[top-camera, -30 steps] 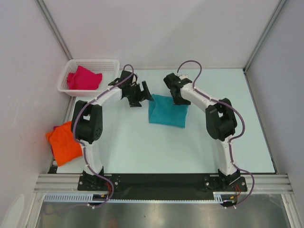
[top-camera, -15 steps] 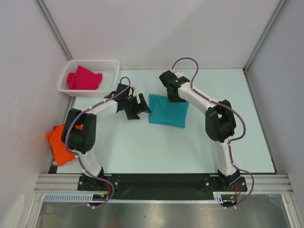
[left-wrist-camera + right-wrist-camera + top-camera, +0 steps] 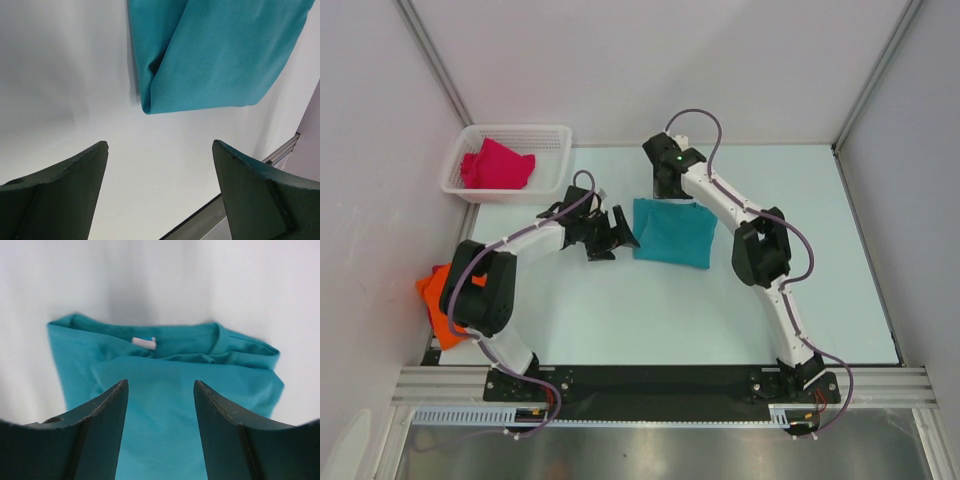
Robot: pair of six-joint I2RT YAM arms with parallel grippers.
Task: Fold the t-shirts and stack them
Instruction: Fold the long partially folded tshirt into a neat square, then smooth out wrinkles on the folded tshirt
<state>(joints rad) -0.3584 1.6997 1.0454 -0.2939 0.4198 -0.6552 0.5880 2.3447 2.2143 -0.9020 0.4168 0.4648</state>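
Left gripper [image 3: 159, 150] is standing wide, nothing between its fingers [image 3: 70, 185], only bare table [image 3: 60, 75] showing under it. In the top view the left gripper [image 3: 610, 235] is sitting just beside the left edge of the teal t-shirt [image 3: 675, 232], not touching it. The left wrist view is showing the folded corner of the teal t-shirt [image 3: 215, 60] ahead of the fingertips, apart from them, with one fold layer lying over another.

Right gripper [image 3: 161, 385] is also standing apart, holding nothing; the cloth is lying below the gap, not pinched. In the top view the right gripper [image 3: 665, 192] is hanging over the far edge of the teal t-shirt. Its wrist camera is looking down on the teal t-shirt [image 3: 165, 347], collar side away from the camera, a small white label [image 3: 144, 343] showing at the neck. Whether the fingertips are touching the cloth, cannot tell.

The teal t-shirt is lying folded as a rough rectangle at mid table [image 3: 650, 310], between the two arms.

The orange t-shirt [image 3: 435, 300] is lying at the table's left edge, partly hidden behind the left arm's elbow. The magenta t-shirt [image 3: 495, 165] is lying crumpled inside the white basket [image 3: 550, 135] at the far left corner, well apart from both grippers.
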